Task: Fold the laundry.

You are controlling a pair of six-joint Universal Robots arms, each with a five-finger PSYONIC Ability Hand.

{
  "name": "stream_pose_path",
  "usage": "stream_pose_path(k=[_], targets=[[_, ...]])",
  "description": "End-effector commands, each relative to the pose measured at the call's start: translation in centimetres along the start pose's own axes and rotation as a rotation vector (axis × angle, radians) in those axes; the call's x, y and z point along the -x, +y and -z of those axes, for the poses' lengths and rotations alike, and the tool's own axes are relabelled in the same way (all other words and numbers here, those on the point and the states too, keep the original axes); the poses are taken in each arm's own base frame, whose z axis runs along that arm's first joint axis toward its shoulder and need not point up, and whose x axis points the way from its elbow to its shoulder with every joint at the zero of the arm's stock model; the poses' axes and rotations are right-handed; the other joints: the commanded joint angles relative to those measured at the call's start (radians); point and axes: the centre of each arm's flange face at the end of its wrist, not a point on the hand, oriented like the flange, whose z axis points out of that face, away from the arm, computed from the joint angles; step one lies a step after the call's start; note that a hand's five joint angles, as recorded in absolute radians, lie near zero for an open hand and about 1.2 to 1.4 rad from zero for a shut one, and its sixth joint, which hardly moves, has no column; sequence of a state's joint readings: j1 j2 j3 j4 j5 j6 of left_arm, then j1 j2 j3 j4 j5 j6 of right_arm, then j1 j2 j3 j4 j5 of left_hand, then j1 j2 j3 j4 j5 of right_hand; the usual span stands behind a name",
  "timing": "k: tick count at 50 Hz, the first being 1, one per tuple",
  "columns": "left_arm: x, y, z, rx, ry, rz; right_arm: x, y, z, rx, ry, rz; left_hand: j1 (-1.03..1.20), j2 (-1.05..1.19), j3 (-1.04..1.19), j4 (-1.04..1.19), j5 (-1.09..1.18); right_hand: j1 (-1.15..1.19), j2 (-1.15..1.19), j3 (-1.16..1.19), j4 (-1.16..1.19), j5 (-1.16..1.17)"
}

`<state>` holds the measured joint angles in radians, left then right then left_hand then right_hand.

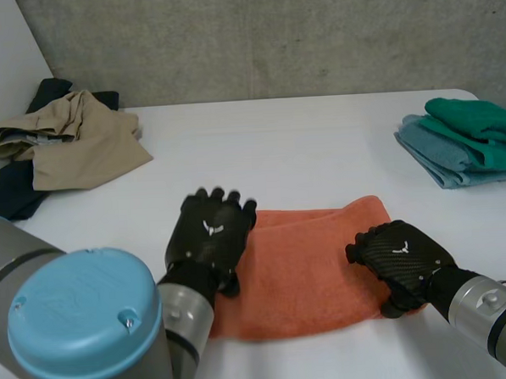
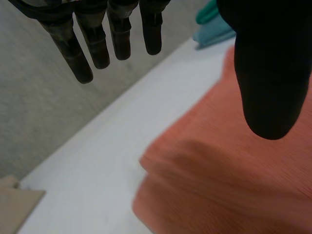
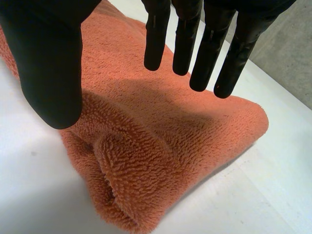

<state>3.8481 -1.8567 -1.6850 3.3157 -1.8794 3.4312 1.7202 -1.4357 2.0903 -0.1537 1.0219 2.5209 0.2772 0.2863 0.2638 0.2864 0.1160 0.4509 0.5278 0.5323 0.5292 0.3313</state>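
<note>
On the white table [image 1: 276,146], head view, the folded orange towel [image 1: 308,267] lies near the front. The left hand [image 1: 209,238] is over its left end and the right hand [image 1: 401,258] at its right end, likely placed to fold it again. Left wrist view: fingers [image 2: 95,44] straight, grasping nothing. Right wrist view: fingers [image 3: 183,39] likewise released above the towel. No readable writing anywhere.
</note>
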Motion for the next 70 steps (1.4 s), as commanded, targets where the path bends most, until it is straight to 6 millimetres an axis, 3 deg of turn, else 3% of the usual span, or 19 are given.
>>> stream_pose_path(k=[1,8,15,20,23,25,29,33,35,38,42,44,47,52,55,59,66,70], targets=[[-0.8,3.8,2.2,0.189,0.067,-0.076,0.1,0.2,0.1,0.009,-0.003,0.026,0.107,0.098,0.120,0.097,0.093,0.174,0.097,0.093,0.096,0.119],[-1.1,5.8,3.2,0.262,0.086,-0.101,0.3,0.2,0.1,0.009,-0.007,0.031,0.150,0.141,0.164,0.141,0.137,0.174,0.097,0.093,0.096,0.119],[-1.2,6.5,2.0,0.259,0.070,-0.094,0.3,0.2,0.1,0.009,-0.006,0.030,0.341,0.332,0.355,0.332,0.328,0.174,0.097,0.093,0.096,0.119],[-1.0,7.2,0.0,0.240,0.034,-0.086,0.2,0.2,0.1,0.009,-0.004,0.029,0.731,0.721,0.744,0.721,0.717,0.192,0.115,0.110,0.114,0.137],[-0.9,6.9,-1.2,0.196,0.011,-0.105,0.1,0.2,0.1,0.010,0.000,0.028,1.039,1.030,1.052,1.030,1.025,0.207,0.130,0.125,0.128,0.152],[-0.8,6.5,-1.8,0.167,-0.002,-0.128,0.1,0.3,0.1,0.012,0.004,0.028,1.119,1.110,1.132,1.110,1.106,0.212,0.135,0.131,0.134,0.157],[-0.5,3.9,-3.7,0.045,-0.051,-0.196,0.0,0.2,0.1,0.010,0.008,0.030,1.119,1.110,1.132,1.110,1.106,0.215,0.138,0.134,0.137,0.160],[0.1,-0.3,-6.0,-0.116,-0.123,-0.284,-0.1,0.2,0.1,0.010,0.012,0.032,1.119,1.110,1.132,1.110,1.106,0.215,0.138,0.134,0.137,0.160],[0.6,-3.6,-7.1,-0.219,-0.183,-0.342,-0.1,0.1,0.1,0.007,0.014,0.033,1.119,1.110,1.132,1.110,1.106,0.212,0.136,0.131,0.134,0.158],[1.0,-7.4,-7.5,-0.329,-0.249,-0.379,-0.2,0.0,0.1,-0.001,0.019,0.024,1.119,1.110,1.132,1.110,1.106,0.207,0.130,0.125,0.128,0.152],[0.1,-9.0,-6.6,-0.386,-0.239,-0.346,-0.4,-0.1,0.0,-0.008,0.030,0.028,1.119,1.110,1.132,1.110,1.106,0.171,0.094,0.090,0.093,0.116],[0.0,-8.5,-6.2,-0.371,-0.223,-0.326,-0.5,-0.1,-0.1,-0.008,0.032,0.028,1.119,1.110,1.132,1.110,1.106,0.163,0.086,0.081,0.084,0.108],[-0.2,-4.8,-5.7,-0.270,-0.180,-0.311,-0.5,-0.2,-0.1,-0.011,0.031,0.031,1.119,1.110,1.132,1.110,1.106,0.113,0.036,0.032,0.035,0.058],[1.3,2.2,-5.3,-0.060,-0.171,-0.323,-0.5,-0.3,-0.1,-0.014,0.029,0.033,1.119,1.110,1.132,1.110,1.106,0.101,0.024,0.020,0.023,0.046],[1.5,5.1,-4.9,0.017,-0.163,-0.336,-0.4,-0.3,-0.1,-0.014,0.026,0.033,1.119,1.110,1.132,1.110,1.106,0.104,0.027,0.022,0.026,0.049],[0.7,7.6,-4.6,0.055,-0.145,-0.350,-0.3,-0.2,-0.1,-0.012,0.021,0.031,1.119,1.110,1.132,1.110,1.106,0.118,0.042,0.037,0.040,0.063],[0.3,8.0,-4.2,0.059,-0.132,-0.354,-0.1,0.0,-0.2,-0.006,0.016,0.028,1.119,1.110,1.132,1.110,1.106,0.139,0.062,0.058,0.061,0.084],[0.9,6.4,-3.7,0.018,-0.151,-0.341,-0.2,0.3,-0.3,0.002,0.016,0.031,1.088,1.078,1.101,1.078,1.074,0.145,0.068,0.064,0.067,0.090]])
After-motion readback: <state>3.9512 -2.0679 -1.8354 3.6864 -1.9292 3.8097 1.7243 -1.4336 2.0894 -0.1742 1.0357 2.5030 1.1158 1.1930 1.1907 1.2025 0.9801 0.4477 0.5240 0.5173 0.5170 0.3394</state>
